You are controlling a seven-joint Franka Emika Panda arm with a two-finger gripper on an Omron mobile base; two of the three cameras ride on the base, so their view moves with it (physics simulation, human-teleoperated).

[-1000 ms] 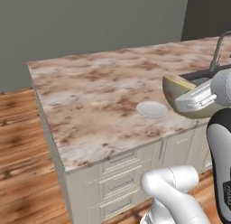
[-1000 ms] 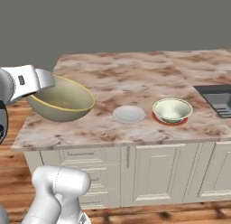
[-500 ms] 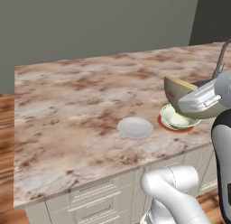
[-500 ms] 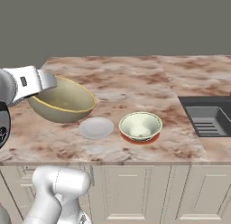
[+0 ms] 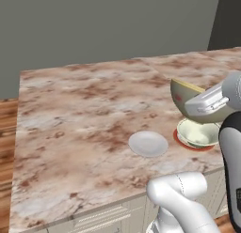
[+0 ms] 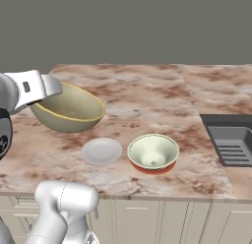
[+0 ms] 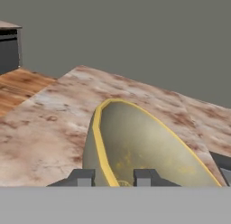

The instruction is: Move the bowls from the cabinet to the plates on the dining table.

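Note:
My gripper (image 6: pixel 55 88) is shut on the yellowish rim of the olive-tan bowl (image 6: pixel 74 112) and holds it tilted above the dining table (image 6: pixel 142 95). In the hand view the rim of this bowl (image 7: pixel 135 146) runs between the two fingertips (image 7: pixel 83 177). A bare white plate (image 6: pixel 102 151) lies just below and to the right of the held bowl. The cream-white bowl (image 6: pixel 153 150) sits on a plate with a red-orange edge (image 6: pixel 156 169) beside it. From the left base view, the gripper (image 5: pixel 190 101) holds the olive bowl (image 5: pixel 178 97) over the cream bowl (image 5: pixel 197 132), right of the white plate (image 5: pixel 148 143). The cabinet is out of view.
A dark sink basin (image 6: pixel 231 139) is set into the counter at the right. The marbled top (image 5: pixel 80 110) stretches wide to the left, with wooden floor (image 5: pixel 7 128) beyond its left edge. Cream drawer fronts (image 6: pixel 162 221) run under the near edge.
The whole picture has shifted as the base drove along the table, bringing both plates and the cream bowl closer. My gripper keeps the same hold on the olive bowl.

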